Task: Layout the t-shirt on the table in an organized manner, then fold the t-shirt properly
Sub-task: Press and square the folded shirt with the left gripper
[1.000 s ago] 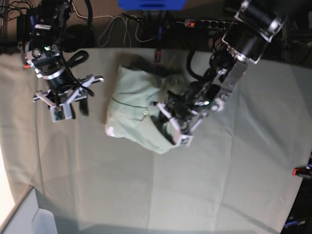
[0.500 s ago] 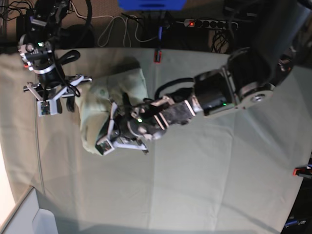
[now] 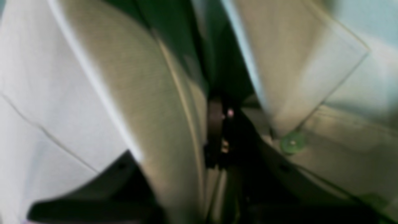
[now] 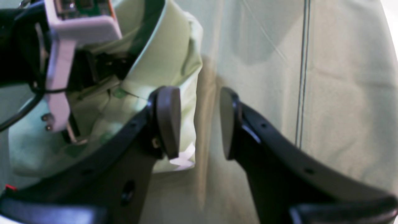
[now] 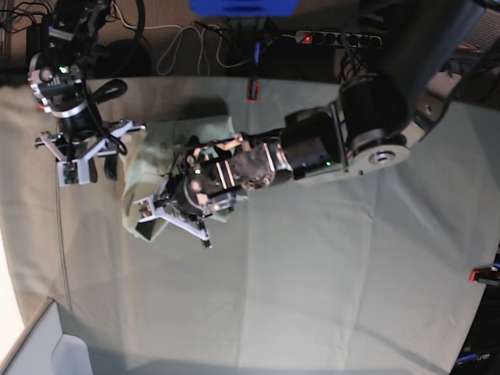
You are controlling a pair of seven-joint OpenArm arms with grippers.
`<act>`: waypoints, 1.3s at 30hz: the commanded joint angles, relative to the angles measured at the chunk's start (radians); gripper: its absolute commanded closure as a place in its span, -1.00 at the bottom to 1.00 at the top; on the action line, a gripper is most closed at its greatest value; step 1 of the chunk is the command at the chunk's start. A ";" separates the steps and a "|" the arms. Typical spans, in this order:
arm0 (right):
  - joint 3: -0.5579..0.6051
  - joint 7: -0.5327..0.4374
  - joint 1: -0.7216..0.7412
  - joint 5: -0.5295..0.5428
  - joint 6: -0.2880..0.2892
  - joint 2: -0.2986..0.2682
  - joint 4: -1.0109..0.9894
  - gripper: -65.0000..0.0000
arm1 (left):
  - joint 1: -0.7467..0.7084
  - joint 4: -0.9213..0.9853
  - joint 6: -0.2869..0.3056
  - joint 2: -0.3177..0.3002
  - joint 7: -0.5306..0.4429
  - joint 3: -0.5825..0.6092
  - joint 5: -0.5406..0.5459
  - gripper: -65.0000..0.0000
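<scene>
The pale mint button-up shirt (image 5: 143,168) lies bunched at the left of the table (image 5: 328,281). My left gripper (image 5: 170,212) reaches far across from the right and is shut on a fold of the shirt. In the left wrist view blurred shirt fabric (image 3: 130,93) fills the frame, with a green button (image 3: 292,143) showing. My right gripper (image 5: 84,166) is open and empty just left of the shirt. In the right wrist view its open fingers (image 4: 168,121) stand at the shirt's edge (image 4: 174,56), above the table cloth (image 4: 342,93).
The left arm's white camera mount (image 4: 71,31) sits close beside the right gripper. A red clamp (image 5: 484,274) is at the table's right edge and an orange one (image 5: 252,88) at the back. A power strip (image 5: 336,37) and cables lie behind. A grey bin (image 5: 47,348) is at the bottom left.
My left arm has dragged the bunched shirt from the table's middle to the left, next to the right gripper. The right gripper has shifted slightly left and back.
</scene>
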State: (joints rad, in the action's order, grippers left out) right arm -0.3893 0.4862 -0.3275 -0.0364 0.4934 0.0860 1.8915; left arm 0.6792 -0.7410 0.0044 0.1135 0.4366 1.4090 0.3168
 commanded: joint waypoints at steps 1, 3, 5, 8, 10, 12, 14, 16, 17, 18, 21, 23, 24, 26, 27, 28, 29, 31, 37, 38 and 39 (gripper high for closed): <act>0.002 -0.024 0.003 0.011 0.000 -0.001 0.021 0.32 | 0.032 -0.012 -0.004 0.015 -0.012 -0.004 -0.023 0.76; 0.002 -0.024 0.003 0.011 0.000 0.001 0.021 0.32 | 0.032 -0.021 -0.004 0.016 -0.012 -0.004 -0.064 0.45; 0.002 -0.024 0.003 0.011 0.000 0.001 0.021 0.32 | 0.032 -0.021 -0.004 0.016 -0.012 -0.004 -0.089 0.10; 0.002 -0.024 0.003 0.011 0.000 0.001 0.023 0.32 | 0.041 -0.022 -0.004 0.016 -0.011 -0.006 -0.100 -0.26; 0.002 -0.024 0.003 0.011 0.000 0.001 0.023 0.32 | 0.064 -0.022 -0.004 0.016 -0.011 -0.006 -0.098 -0.36; 0.002 -0.024 0.003 0.011 0.000 0.001 0.021 0.32 | 0.075 -0.022 -0.004 0.015 -0.011 -0.006 -0.098 -0.39; 0.003 -0.024 0.003 0.011 0.000 0.001 0.021 0.32 | 0.089 -0.022 -0.004 0.010 -0.011 -0.006 -0.092 -0.41; 0.003 -0.024 0.008 0.011 0.000 0.001 0.021 0.32 | 0.093 -0.022 -0.004 0.008 -0.011 -0.006 -0.090 -0.41; 0.003 -0.024 0.011 0.011 0.000 0.001 0.019 0.32 | 0.095 -0.022 -0.004 0.007 -0.011 -0.006 -0.090 -0.41; 0.003 -0.024 0.012 0.011 0.000 0.001 0.019 0.32 | 0.098 -0.022 -0.004 0.007 -0.011 -0.006 -0.090 -0.41; 0.005 -0.024 0.014 0.011 0.000 0.001 0.016 0.32 | 0.104 -0.022 -0.004 0.007 -0.012 -0.050 -0.090 -0.41; 0.005 -0.024 0.023 0.011 0.000 0.001 0.015 0.32 | 0.103 -0.024 -0.004 0.007 -0.014 -0.115 -0.090 -0.41; 0.008 -0.024 0.026 0.011 0.000 0.001 0.012 0.32 | 0.101 -0.032 -0.004 0.007 -0.014 -0.155 -0.090 -0.41; 0.026 -0.024 0.026 0.011 0.000 0.001 0.001 0.32 | 0.098 -0.062 -0.004 -0.005 -0.014 -0.239 -0.095 -0.41; 0.036 -0.024 0.028 0.011 0.000 -0.002 -0.008 0.32 | 0.084 -0.079 -0.004 -0.022 -0.017 -0.291 -0.092 -0.40; 0.043 -0.024 0.031 0.011 0.000 -0.004 -0.020 0.32 | 0.070 -0.102 -0.004 -0.033 -0.017 -0.348 -0.092 -0.40; 0.051 -0.024 0.034 0.011 0.000 -0.004 -0.036 0.32 | 0.058 -0.130 -0.004 -0.042 -0.017 -0.414 -0.095 -0.40; 0.069 -0.024 0.037 0.011 0.000 -0.007 -0.065 0.32 | 0.026 -0.182 -0.004 -0.064 -0.012 -0.567 -0.090 -0.40; 0.109 -0.027 0.078 0.011 0.000 -0.018 -0.155 0.33 | -0.194 -0.394 -0.007 -0.182 -0.012 -1.017 -0.089 -0.40; 0.109 -0.028 0.084 0.011 0.000 -0.018 -0.177 0.35 | -0.243 -0.435 -0.007 -0.200 -0.012 -1.083 -0.089 -0.40; 0.111 -0.030 0.094 0.011 0.000 -0.018 -0.198 0.39 | -0.293 -0.480 -0.007 -0.217 -0.012 -1.143 -0.089 -0.40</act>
State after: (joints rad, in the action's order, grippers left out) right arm -0.2794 0.4778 -0.2340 -0.0357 0.4931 0.0673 1.6760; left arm 0.3553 -1.2076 -0.0067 -0.1146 0.4438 0.2539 0.2260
